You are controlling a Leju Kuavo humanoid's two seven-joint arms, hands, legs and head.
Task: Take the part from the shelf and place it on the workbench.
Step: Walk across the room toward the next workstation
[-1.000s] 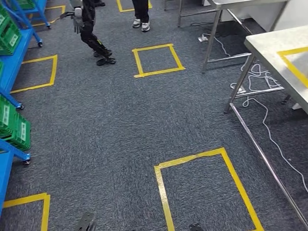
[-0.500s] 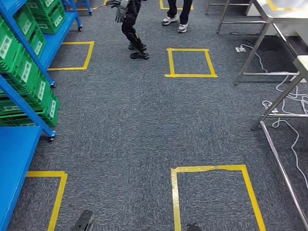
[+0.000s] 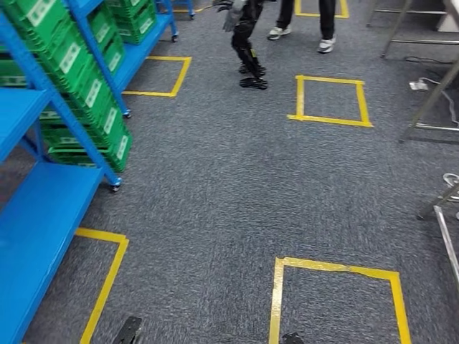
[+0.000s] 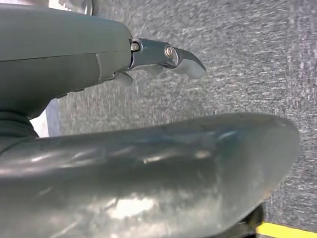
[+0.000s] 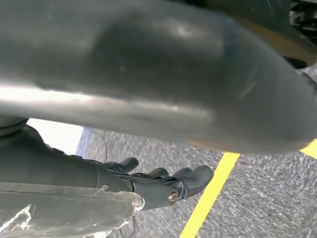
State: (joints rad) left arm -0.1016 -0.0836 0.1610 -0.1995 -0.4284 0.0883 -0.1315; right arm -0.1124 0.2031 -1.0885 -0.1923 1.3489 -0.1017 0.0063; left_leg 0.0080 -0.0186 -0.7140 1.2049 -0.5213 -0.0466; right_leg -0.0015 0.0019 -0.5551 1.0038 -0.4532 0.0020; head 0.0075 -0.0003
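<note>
Open carpet lies ahead. Blue shelf with green bins crowds the left. Another robot and a person stand beyond.

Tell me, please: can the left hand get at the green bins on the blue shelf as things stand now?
Probably not yet. The left hand hangs low over the carpet with nothing in it, while the green bins sit on the blue shelf ahead and to the left, with open floor between.

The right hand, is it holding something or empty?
Empty: the right hand hangs over the grey carpet, fingers extended, nothing between them.
</note>
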